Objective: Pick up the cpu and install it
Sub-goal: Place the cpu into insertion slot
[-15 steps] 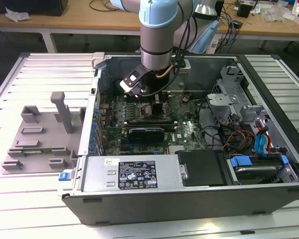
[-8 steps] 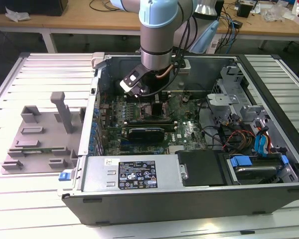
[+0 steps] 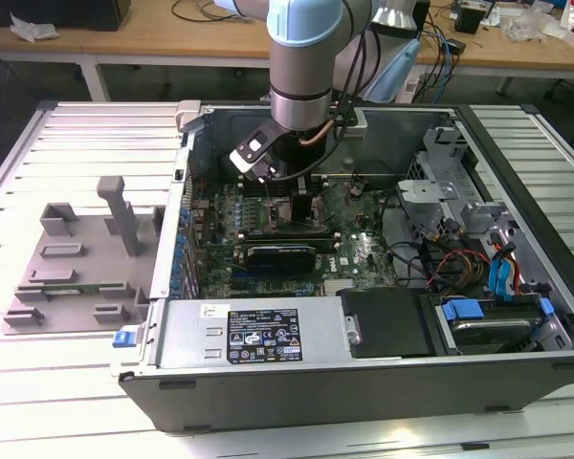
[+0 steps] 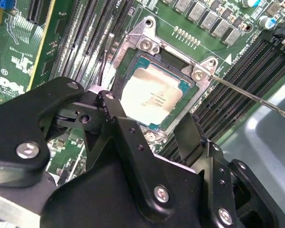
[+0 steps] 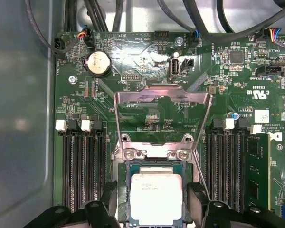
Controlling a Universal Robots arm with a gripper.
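Note:
The cpu (image 5: 155, 197), a flat square chip with a silvery top plate, lies flat in the motherboard socket (image 5: 122, 199); it also shows in the second wrist view (image 4: 152, 95). My gripper (image 5: 154, 202) hangs just above it and is open. One black finger (image 5: 106, 194) stands at each side of the chip with a gap to its edges, as the second wrist view (image 4: 148, 115) also shows. The socket's metal load plate (image 5: 162, 97) is swung up and open. In the exterior view my gripper (image 3: 287, 186) is down inside the open computer case (image 3: 364, 368).
Rows of black memory slots (image 5: 80, 175) flank the socket on both sides. A thin metal lever rod (image 4: 247, 92) sticks out beside the socket. Cables (image 3: 440, 263) and drive bays (image 3: 497, 306) fill the case at the exterior view's right. A grey fixture (image 3: 77, 258) sits outside the case on the left.

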